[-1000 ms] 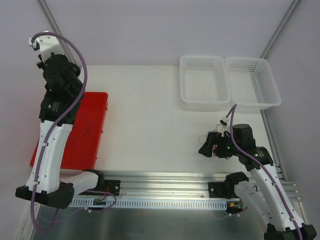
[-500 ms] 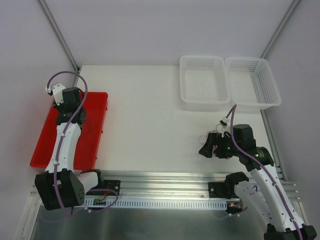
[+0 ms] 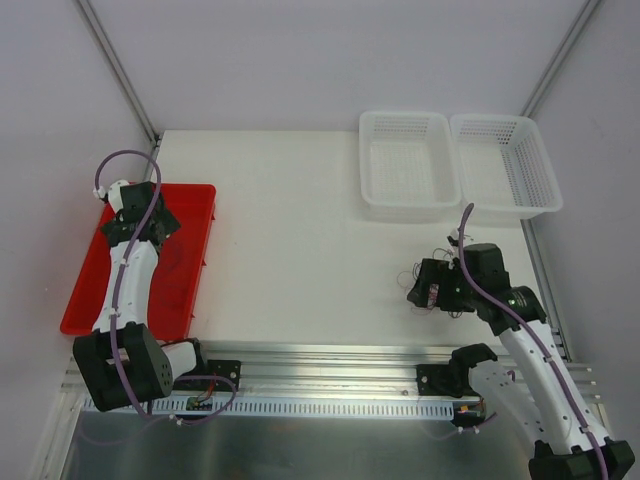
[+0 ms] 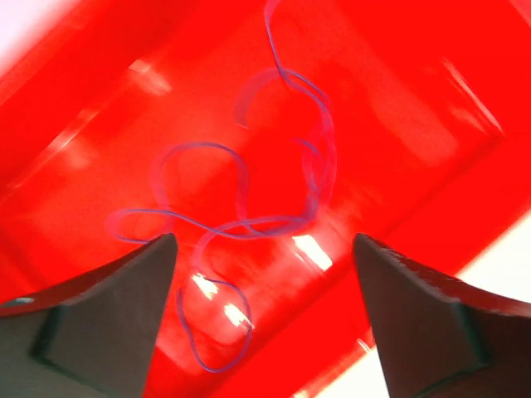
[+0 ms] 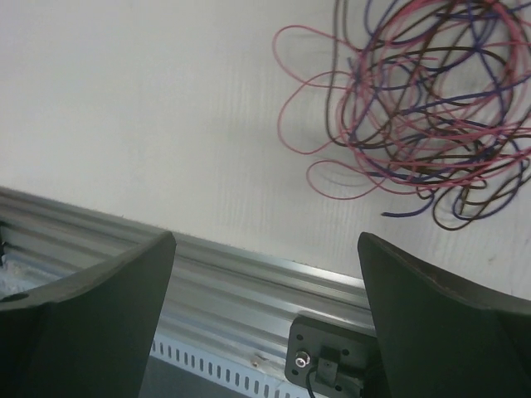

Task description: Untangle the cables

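1. Left gripper: jaws spread wide, with nothing between the two dark fingers; it hangs over the red tray.
2. Purple cable: a single thin strand lying loose on the tray floor below the left gripper, curled in several open loops, free of both fingers.
3. Red tray, top view: it sits at the left edge of the white table, with the left arm stretched over it.
4. Right gripper: jaws likewise spread wide and gripping nothing, held low over the table near its front edge.
5. Tangle of cables: pink-red, purple and dark strands bunched in overlapping loops on the table, ahead of the right gripper and off to one side, clear of its fingers.
6. Aluminium rail: it runs along the table's near edge, below the tangle.
7. Two white mesh baskets: they stand side by side at the far right of the table, well apart from the tangle.
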You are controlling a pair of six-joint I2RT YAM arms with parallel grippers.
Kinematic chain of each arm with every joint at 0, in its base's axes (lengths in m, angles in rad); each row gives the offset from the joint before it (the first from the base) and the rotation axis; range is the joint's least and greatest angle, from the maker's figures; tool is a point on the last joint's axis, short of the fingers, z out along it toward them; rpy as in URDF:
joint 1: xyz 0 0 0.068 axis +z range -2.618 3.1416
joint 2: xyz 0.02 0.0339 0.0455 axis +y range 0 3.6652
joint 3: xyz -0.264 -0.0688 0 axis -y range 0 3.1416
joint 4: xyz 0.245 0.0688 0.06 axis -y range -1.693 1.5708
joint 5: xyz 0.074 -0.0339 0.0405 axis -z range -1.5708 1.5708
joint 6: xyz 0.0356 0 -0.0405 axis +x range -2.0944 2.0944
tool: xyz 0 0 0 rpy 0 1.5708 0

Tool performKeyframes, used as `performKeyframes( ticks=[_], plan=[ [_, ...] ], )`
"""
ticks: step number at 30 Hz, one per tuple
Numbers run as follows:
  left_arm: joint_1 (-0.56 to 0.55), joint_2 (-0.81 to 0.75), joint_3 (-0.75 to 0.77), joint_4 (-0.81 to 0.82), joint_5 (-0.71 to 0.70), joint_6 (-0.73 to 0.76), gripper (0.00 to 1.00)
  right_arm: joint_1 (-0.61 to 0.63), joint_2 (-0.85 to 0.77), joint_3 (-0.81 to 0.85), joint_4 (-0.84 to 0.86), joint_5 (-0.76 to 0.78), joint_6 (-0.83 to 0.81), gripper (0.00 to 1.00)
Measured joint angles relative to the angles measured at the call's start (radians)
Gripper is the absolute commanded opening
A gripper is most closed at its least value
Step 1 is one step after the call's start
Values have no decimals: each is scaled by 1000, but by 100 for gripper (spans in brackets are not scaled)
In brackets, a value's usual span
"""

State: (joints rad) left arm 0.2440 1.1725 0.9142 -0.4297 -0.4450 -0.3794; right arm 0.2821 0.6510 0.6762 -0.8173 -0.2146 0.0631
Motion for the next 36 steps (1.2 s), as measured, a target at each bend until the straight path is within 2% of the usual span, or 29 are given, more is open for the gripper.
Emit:
performKeyframes(
  ticks=[2, 6, 10, 13, 16, 19, 20, 23, 28, 33, 36],
  plan=[
    [-1, 2, 2, -7, 77, 5, 99, 1, 21, 5, -6, 58, 17, 97],
    [-43, -9, 8, -12, 212, 27, 99, 1, 71, 9, -8, 190, 58, 98],
    [-184, -49, 6, -17, 336, 64, 99, -2, 142, 8, 5, 278, 89, 99],
    [-286, -105, -14, -13, 439, 89, 99, -3, 208, 0, 56, 285, 95, 95],
    [-339, -152, -50, -15, 505, 103, 99, -3, 295, -13, 126, 246, 90, 89],
    [-370, -167, -71, -21, 542, 109, 99, 9, 410, -25, 214, 163, 88, 79],
    [-378, -167, -74, -21, 550, 110, 99, 23, 449, -26, 244, 137, 90, 72],
    [-389, -165, -77, -20, 578, 110, 99, 102, 550, -26, 331, 74, 117, 66],
    [-396, -152, -77, -19, 618, 109, 99, 321, 687, 17, 437, 37, 194, 60],
    [-425, -144, -78, -19, 629, 109, 99, 504, 790, 153, 491, 51, 248, 61],
    [-456, -144, -79, -18, 636, 110, 99, 542, 780, 193, 499, 64, 256, 64]
  ],
)
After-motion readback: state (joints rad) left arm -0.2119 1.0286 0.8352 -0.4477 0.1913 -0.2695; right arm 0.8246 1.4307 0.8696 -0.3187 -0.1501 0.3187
